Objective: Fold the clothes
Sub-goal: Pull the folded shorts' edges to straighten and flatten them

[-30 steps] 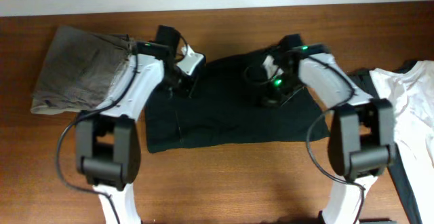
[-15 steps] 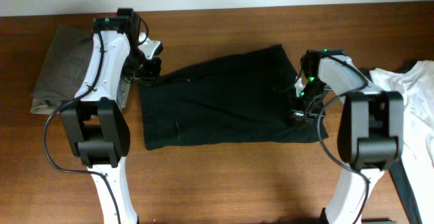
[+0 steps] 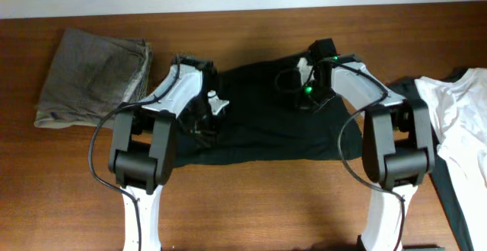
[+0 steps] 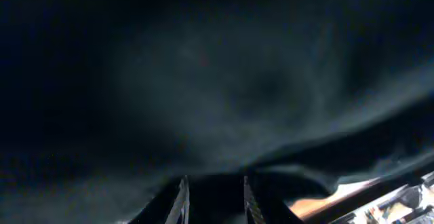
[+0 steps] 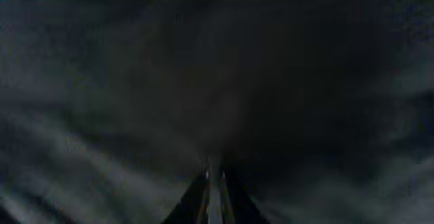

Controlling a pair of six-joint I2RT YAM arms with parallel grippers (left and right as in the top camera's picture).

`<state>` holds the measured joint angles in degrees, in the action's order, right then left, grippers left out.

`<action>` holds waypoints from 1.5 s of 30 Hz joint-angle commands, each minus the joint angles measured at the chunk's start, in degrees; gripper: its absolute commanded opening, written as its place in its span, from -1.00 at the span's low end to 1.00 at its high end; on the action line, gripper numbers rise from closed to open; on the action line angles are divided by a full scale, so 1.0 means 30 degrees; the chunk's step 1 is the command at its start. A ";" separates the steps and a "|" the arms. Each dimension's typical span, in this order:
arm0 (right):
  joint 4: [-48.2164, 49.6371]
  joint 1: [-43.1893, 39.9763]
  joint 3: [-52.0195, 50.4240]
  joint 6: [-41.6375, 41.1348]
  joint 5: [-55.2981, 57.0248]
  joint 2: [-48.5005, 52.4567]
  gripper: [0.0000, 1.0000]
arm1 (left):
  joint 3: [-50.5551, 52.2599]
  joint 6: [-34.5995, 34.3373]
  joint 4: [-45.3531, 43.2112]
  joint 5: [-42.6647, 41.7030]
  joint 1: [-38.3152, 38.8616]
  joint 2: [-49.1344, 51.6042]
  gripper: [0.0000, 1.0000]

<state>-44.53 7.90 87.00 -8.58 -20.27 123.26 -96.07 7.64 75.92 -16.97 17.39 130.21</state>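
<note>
The black shorts are lying spread out in the middle of the brown table, and both of my arms are reaching over them from the bottom of the frame. My left arm is bending in over the left part of the shorts. My right arm is bending in over the upper right part.

My left gripper is sitting right down in the black cloth. Its 2 fingers are showing at the bottom of the left wrist view, a little way apart. The gap between them is all dark, so I cannot tell if they are pinching cloth or just resting on it. A tiny bit of brown table is peeking out at the lower right of that view.

My right gripper is also deep in the black cloth. Its 2 fingers are pressing almost together at the bottom middle of the right wrist view, nipping a thin bit of the shorts between the tips. That view is very dark and blurry.

A folded grey cloth is lying at the upper left of the table, apart from the shorts. A white top is lying at the right edge, with something dark under it.
</note>
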 commanded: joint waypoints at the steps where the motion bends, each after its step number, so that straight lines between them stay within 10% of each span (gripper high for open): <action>1: 0.2506 -0.1413 0.0058 -0.5093 0.0954 0.0976 -0.78 | 0.2229 -0.0248 -0.1180 0.0998 -0.0095 -0.0080 -0.44; 8: 0.5836 -0.3847 0.0765 -0.3912 -0.2208 0.1355 -0.81 | 0.2994 -0.0240 -0.1093 0.3111 -0.0095 -0.0087 -0.45; 17: -0.7570 -0.3206 0.2790 0.2798 -0.5814 -0.3366 -0.76 | -0.5836 -0.0102 0.1086 0.1027 -0.0080 -0.0087 -0.59; 23: -0.5122 0.0831 -0.1909 0.2696 -0.1632 -0.2193 -0.70 | -0.5770 0.0372 -0.2725 0.0095 -0.0036 0.1501 -0.60; 29: -0.4794 -0.0736 -0.3963 -0.2470 0.5778 -0.1494 -0.83 | -0.5865 0.0627 -0.3308 0.2863 -0.0962 0.3096 -0.69; 35: -0.6186 -0.4452 -0.3410 0.0474 0.0787 -0.2346 -0.79 | -1.1599 0.0627 0.2361 0.3665 -0.2747 0.2616 -0.68; 39: -0.6339 -0.3679 -0.2812 0.2310 -0.1472 -0.5217 -0.55 | -1.6589 0.0583 0.6943 0.3672 -0.3351 0.2550 -0.66; 45: -0.5901 -0.0678 -0.2812 0.2208 -0.1683 -0.7300 -0.11 | -1.5154 -0.0262 0.6936 0.4721 -0.3745 -0.2397 -0.44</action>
<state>-62.54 2.87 78.11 -2.46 -24.25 101.45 -144.40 8.08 96.47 -6.09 6.70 132.86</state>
